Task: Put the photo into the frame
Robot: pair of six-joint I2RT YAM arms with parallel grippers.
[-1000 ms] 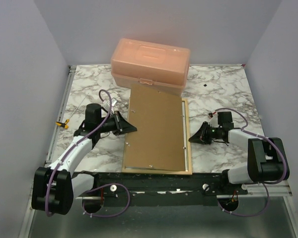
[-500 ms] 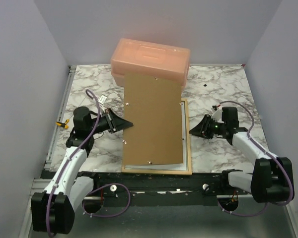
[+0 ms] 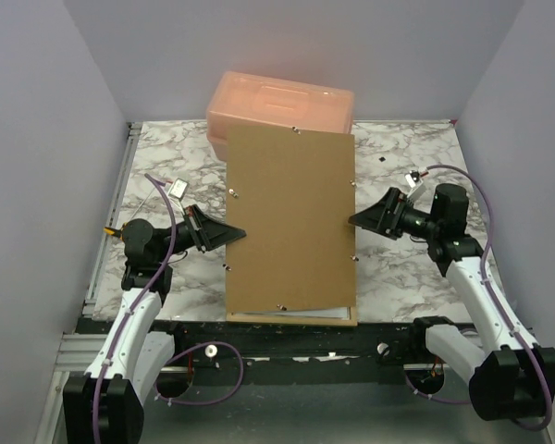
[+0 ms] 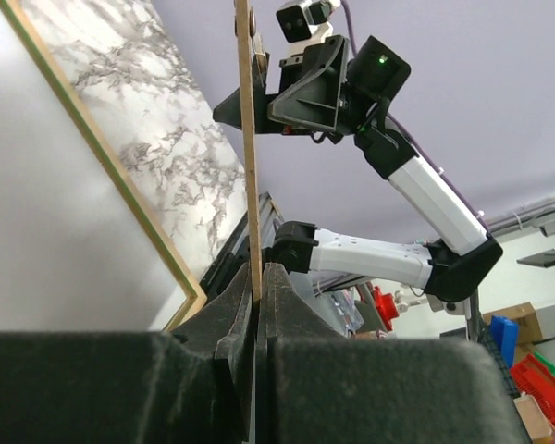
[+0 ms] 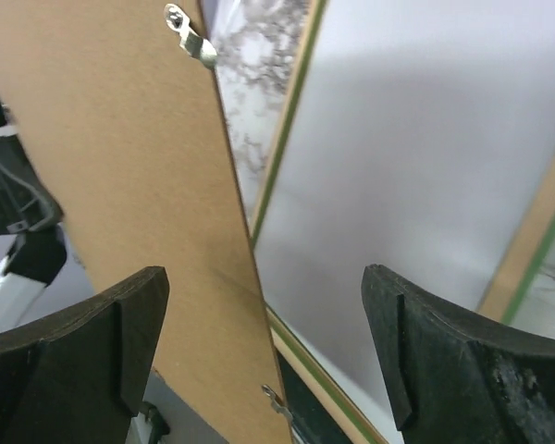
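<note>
underneath, frame point(image 5: 516, 242) thin, green-edged; whitish sheet point(image 5: 416, 176) inside, maybe photo.

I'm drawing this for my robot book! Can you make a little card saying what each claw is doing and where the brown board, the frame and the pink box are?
left gripper: shut on the left edge of the brown board
right gripper: open, fingers either side of the board's right edge, not gripping
brown board: tilted up, near edge well above the frame
frame: flat on the marble table, under the board
inside the frame: pale sheet, no picture visible
peach box: at the back, behind the board
</note>
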